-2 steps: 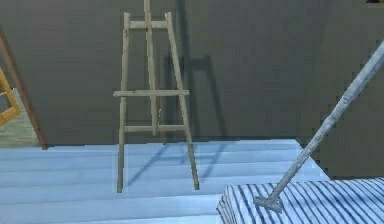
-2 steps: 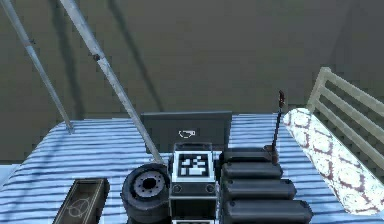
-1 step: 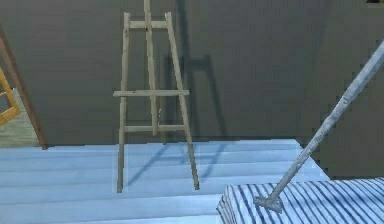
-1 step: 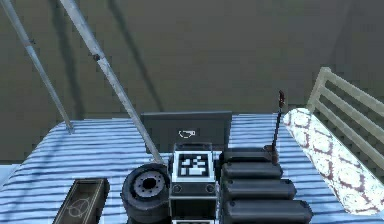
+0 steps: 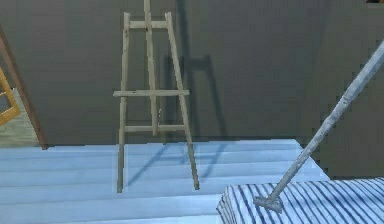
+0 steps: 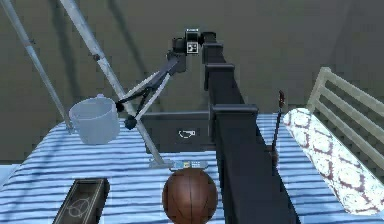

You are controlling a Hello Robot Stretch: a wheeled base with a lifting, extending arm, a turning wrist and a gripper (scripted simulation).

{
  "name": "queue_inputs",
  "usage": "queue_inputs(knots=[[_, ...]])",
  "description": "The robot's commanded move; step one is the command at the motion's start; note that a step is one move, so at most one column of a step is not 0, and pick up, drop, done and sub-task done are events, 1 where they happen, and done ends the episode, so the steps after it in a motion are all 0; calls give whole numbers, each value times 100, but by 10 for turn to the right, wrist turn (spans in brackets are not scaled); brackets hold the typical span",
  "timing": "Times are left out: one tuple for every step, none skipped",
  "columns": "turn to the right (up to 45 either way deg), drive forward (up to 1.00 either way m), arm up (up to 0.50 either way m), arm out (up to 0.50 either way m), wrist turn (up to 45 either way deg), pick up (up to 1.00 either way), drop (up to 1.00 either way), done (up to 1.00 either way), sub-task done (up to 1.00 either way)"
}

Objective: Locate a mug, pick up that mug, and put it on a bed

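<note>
Blue-striped bed across lower frame; mug held mid-left at gripper, clear of bedding. Jaw state cannot be told. Placing step judged; lowering onto bedding called for next

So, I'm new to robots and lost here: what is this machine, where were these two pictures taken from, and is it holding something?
It is a wheeled robot with one extending arm, the dark bar. One picture looks ahead from the robot, at a wooden easel. The other looks sideways along the arm, over a striped bed with a basketball and a dark case. A pale mug is at the gripper; whether held or resting, I cannot tell.
</note>
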Motion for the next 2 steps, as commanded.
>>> queue_inputs(knots=[[0, 0, 0, 0, 450, 0, 0, 0, 0], [0, 0, 0, 0, 450, 0, 0, 0, 0]])
